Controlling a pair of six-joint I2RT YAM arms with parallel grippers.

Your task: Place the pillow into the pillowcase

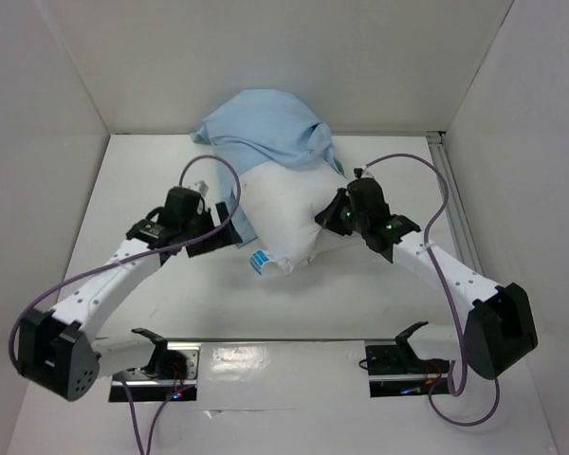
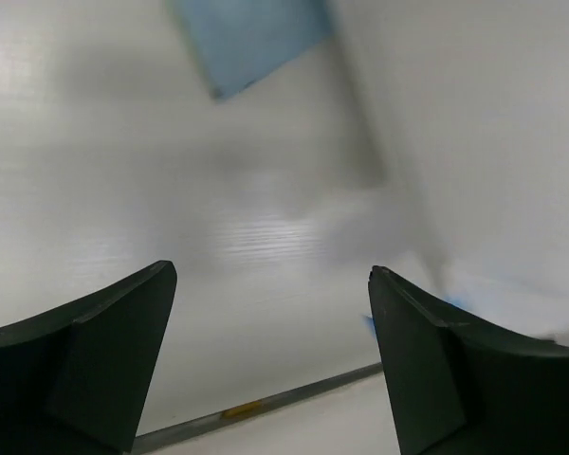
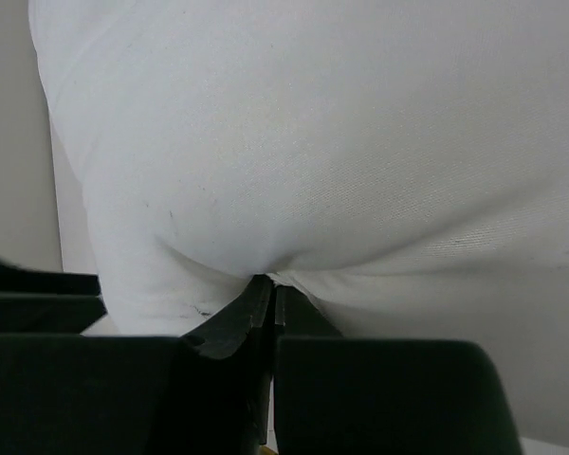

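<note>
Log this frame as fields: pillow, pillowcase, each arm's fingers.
pillow: plump white rectangular stuffed cushion, far end covered by the case, near end bare
label: small blue-and-white tag at the pillow's near-left corner
pillowcase: wrinkled pale blue thin cloth sack, bunched over the pillow's far end
left fingers: wide open, empty, beside the pillow's left edge
right fingers: shut, pinching a fold of the pillow's white fabric
insertion: partial at most; inside versus draped unclear
</note>
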